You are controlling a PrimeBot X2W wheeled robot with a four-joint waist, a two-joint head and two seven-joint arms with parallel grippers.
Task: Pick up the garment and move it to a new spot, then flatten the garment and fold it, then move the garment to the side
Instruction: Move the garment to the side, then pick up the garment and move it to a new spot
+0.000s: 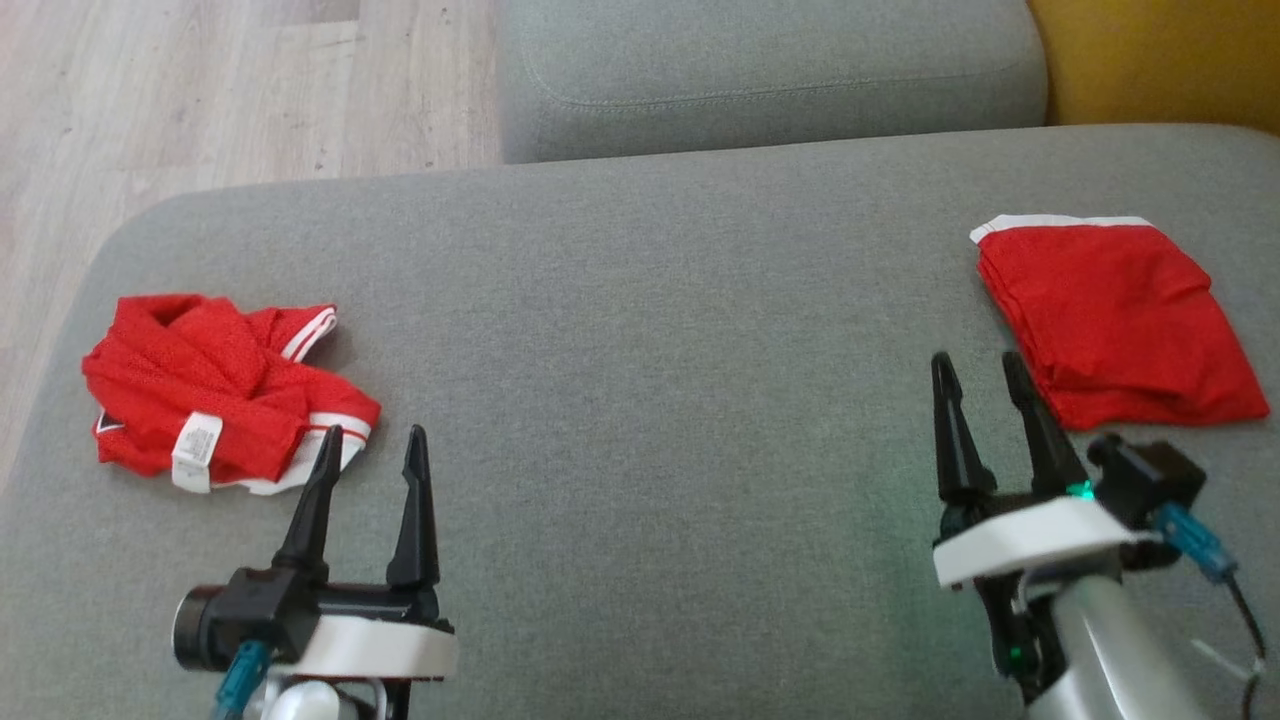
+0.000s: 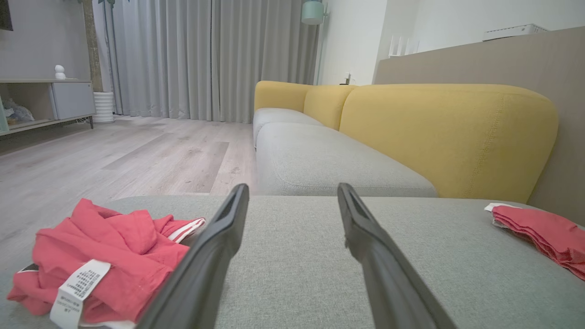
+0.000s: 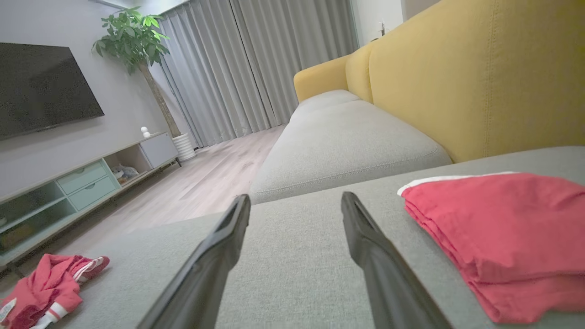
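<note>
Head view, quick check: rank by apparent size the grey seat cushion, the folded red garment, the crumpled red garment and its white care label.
1. grey seat cushion: by far the largest.
2. folded red garment and crumpled red garment: alike in spread, so not ranked against each other.
3. white care label: smallest.

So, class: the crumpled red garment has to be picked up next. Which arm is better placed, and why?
Left. The left gripper is open with its fingertips close beside the crumpled garment on the grey cushion; the right gripper sits across the cushion by the folded garment.
</note>
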